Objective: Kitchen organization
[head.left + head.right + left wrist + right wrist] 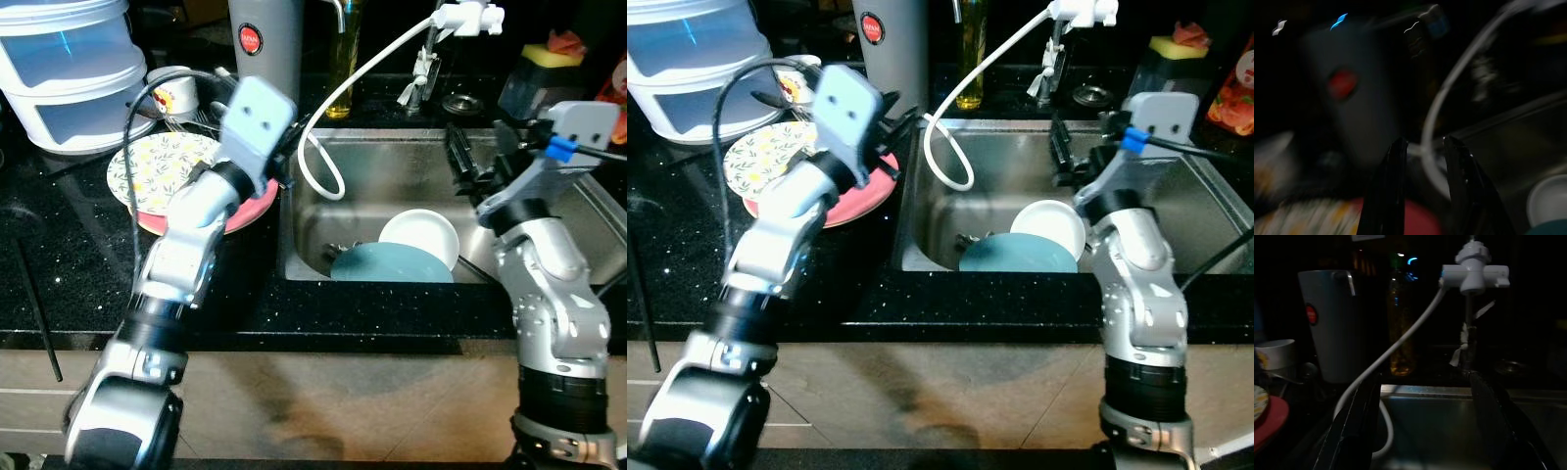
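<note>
Pink plate [257,208] under left claw [1422,147], untouched.

Stainless sink [392,147] is set into the black tabletop [59,274]. Inside it, a white bowl [421,238] leans tilted against a teal plate [390,264] near the front wall. On the tabletop left of the sink, a yellow floral plate [157,162] lies stacked on a pink plate [250,208]. A white cup [176,91] stands behind them.
</note>
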